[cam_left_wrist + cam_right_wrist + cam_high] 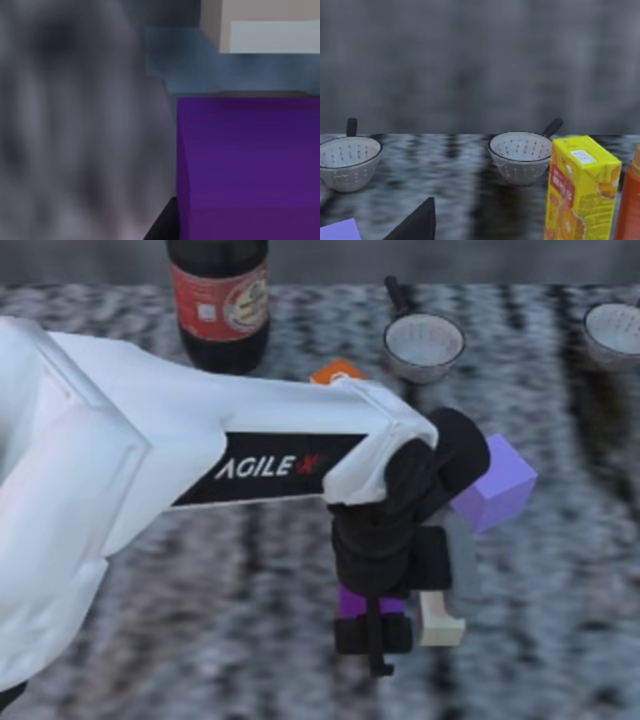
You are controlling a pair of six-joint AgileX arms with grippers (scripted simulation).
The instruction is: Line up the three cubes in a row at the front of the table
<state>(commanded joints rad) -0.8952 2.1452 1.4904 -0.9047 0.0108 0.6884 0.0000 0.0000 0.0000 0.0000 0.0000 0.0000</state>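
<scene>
My left arm reaches across the table (pixel 200 640) to its front middle. Its gripper (pixel 373 633) points down and is shut on the deep purple cube (pixel 371 601), which fills the left wrist view (pixel 250 165) with one dark finger (pixel 162 225) against its side. The small cream cube (pixel 440 618) sits just right of the purple one, close beside it. The larger lavender-blue cube (pixel 497 485) lies farther back and to the right, partly under the wrist. My right gripper (pixel 462 236) is out of the top view, parked and open, low over the table.
A dark bottle with a red label (pixel 218 300) stands at the back left of centre. An orange-topped box (pixel 337 370) peeks out behind the left arm. Two white strainers (pixel 424 345) (pixel 612 330) sit at the back right. An orange bottle (pixel 630 200) stands next to the box.
</scene>
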